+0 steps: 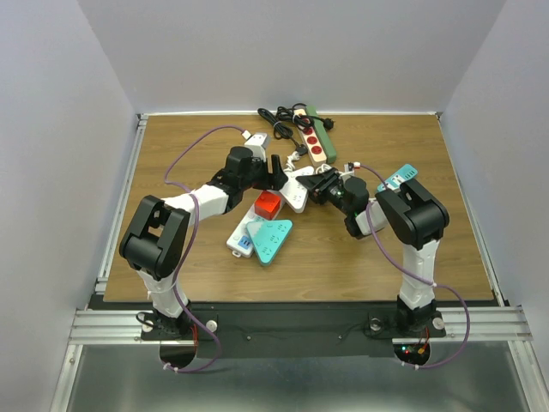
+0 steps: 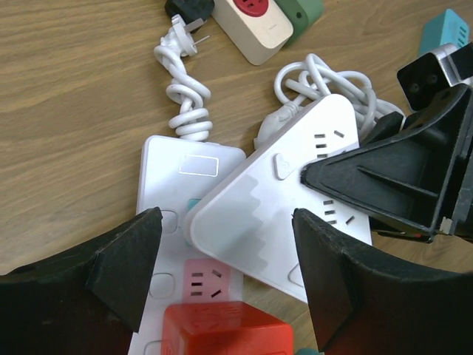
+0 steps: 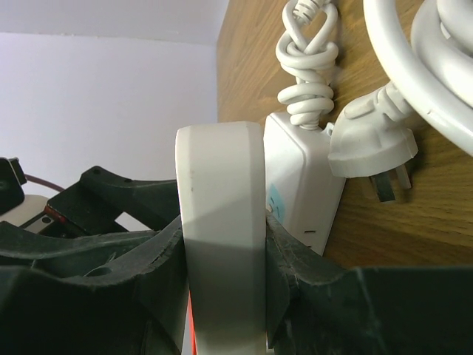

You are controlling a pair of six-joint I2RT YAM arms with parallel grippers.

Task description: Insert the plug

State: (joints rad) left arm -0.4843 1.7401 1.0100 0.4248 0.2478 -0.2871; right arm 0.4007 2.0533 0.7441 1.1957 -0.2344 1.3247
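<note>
Right wrist view: right gripper point(image 3: 222, 266) is clamped on the edge of the white power strip point(image 3: 222, 177), probably steadying it for the insert. White plug point(image 3: 372, 148) lies loose on the table point(image 3: 443, 214) just beside it, nobody's holding it. Left gripper point(image 2: 225, 222) hangs spread wide above the same strip; can't really tell what it's after.

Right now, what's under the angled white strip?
The angled strip, held by the right gripper, overlaps a flat white power strip. What lies beneath the overlap is hidden.
</note>
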